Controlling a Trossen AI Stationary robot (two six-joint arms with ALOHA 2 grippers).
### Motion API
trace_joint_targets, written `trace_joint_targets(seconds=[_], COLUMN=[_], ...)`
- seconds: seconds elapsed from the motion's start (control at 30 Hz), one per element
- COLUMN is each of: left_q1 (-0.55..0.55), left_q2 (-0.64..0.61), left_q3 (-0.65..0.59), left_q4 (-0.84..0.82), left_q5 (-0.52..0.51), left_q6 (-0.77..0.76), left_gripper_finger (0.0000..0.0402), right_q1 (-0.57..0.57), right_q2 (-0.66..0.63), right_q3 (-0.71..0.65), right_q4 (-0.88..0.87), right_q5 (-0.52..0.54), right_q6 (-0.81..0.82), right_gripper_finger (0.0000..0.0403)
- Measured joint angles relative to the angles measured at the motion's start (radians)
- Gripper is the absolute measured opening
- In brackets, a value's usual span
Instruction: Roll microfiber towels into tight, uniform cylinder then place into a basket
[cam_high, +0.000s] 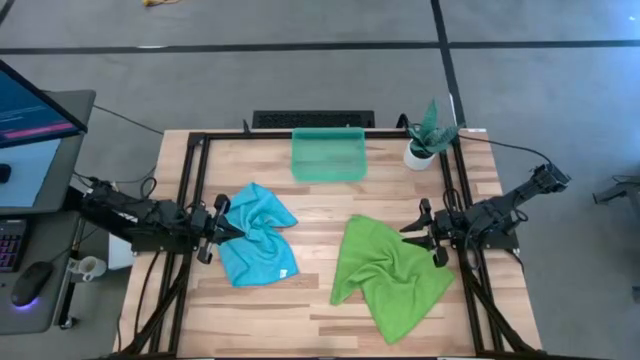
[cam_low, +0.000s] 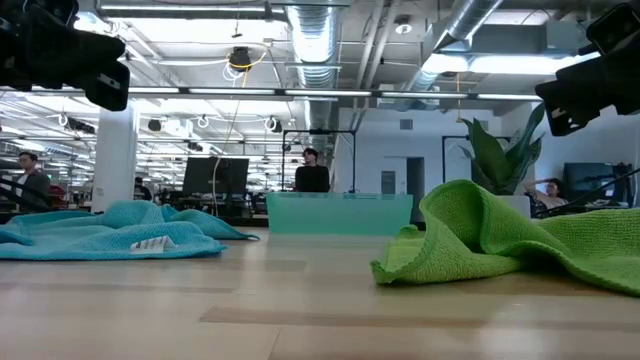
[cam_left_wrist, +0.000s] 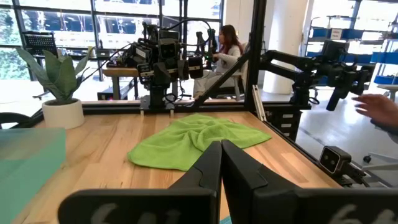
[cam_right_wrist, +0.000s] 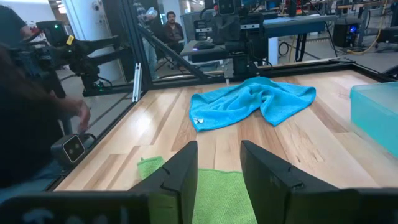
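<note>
High view: nothing rolled; blue towel (cam_high: 258, 247) at 9 o'clock by pinched-shut left gripper (cam_high: 222, 228), green towel (cam_high: 390, 277) at 4 by parted, empty right gripper (cam_high: 428, 234), basket (cam_high: 328, 153) at 12 unfilled.

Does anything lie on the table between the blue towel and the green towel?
No. In the high view, only bare wooden table separates the blue towel from the green towel. The low view shows the same empty gap.

Crumpled turquoise-blue microfiber towel (cam_high: 257, 233) with white tag and lime-green microfiber towel (cam_high: 388, 273) on light striped wooden tabletop (cam_high: 320, 195), near translucent teal plastic basket (cam_high: 328, 154).
</note>
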Motion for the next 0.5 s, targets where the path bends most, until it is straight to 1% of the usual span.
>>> trace_joint_targets(seconds=[0.5], left_q1=[0.0], left_q2=[0.0], left_q3=[0.0], left_q4=[0.0], left_q5=[0.0], left_q6=[0.0], left_gripper_finger=[0.0], right_q1=[-0.002], right_q2=[0.0], right_q3=[0.0], right_q4=[0.0], right_q5=[0.0], right_q6=[-0.007], right_gripper_finger=[0.0145])
